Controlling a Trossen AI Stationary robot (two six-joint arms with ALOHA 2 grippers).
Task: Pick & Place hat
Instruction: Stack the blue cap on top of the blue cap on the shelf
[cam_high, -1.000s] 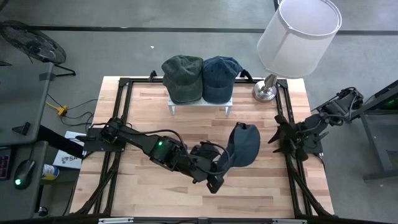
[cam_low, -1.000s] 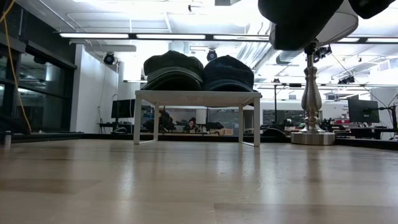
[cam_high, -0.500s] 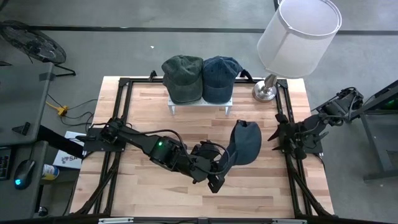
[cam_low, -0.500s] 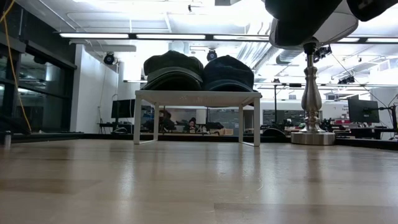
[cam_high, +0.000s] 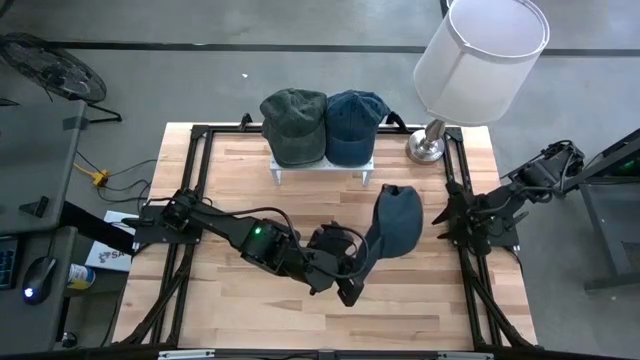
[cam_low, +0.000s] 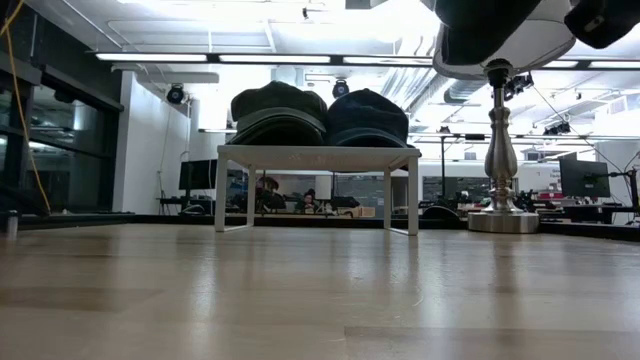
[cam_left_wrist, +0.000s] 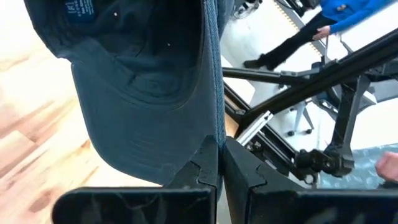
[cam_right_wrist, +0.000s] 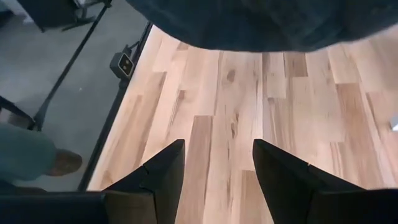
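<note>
A dark blue cap (cam_high: 397, 220) hangs in the air right of the table's middle, with my left gripper (cam_high: 360, 265) shut on it. The low view shows the cap (cam_low: 490, 25) at the top, high over the wood. My right gripper (cam_high: 447, 215) waits open at the table's right edge, close to the cap's crown; in its wrist view the fingers (cam_right_wrist: 158, 171) stand apart over bare wood under the cap (cam_right_wrist: 249, 18). A green cap (cam_high: 293, 125) and a blue cap (cam_high: 352, 125) rest side by side on a white rack (cam_high: 322, 170) at the far edge. My left gripper pinches the cap's brim (cam_left_wrist: 214, 127) between its two shut fingers, at the brim's edge. The fingers come from the table's left and near side, slanting. The cap is lifted clear of the table, its crown (cam_high: 400, 215) beyond the fingers toward the right, its inside (cam_left_wrist: 124, 37) facing the wrist camera.
A table lamp with a white shade (cam_high: 480, 45) stands on its metal base (cam_high: 428, 148) at the far right corner. A black frame (cam_high: 195, 180) runs around the tabletop. Bare wood (cam_high: 250, 305) lies along the near side. A person (cam_left_wrist: 336, 15) stands in the room beyond.
My left gripper has tipped a little where it is, and the cap's crown has swung slightly up and toward the far edge. My right gripper has turned a little in place, still open.
</note>
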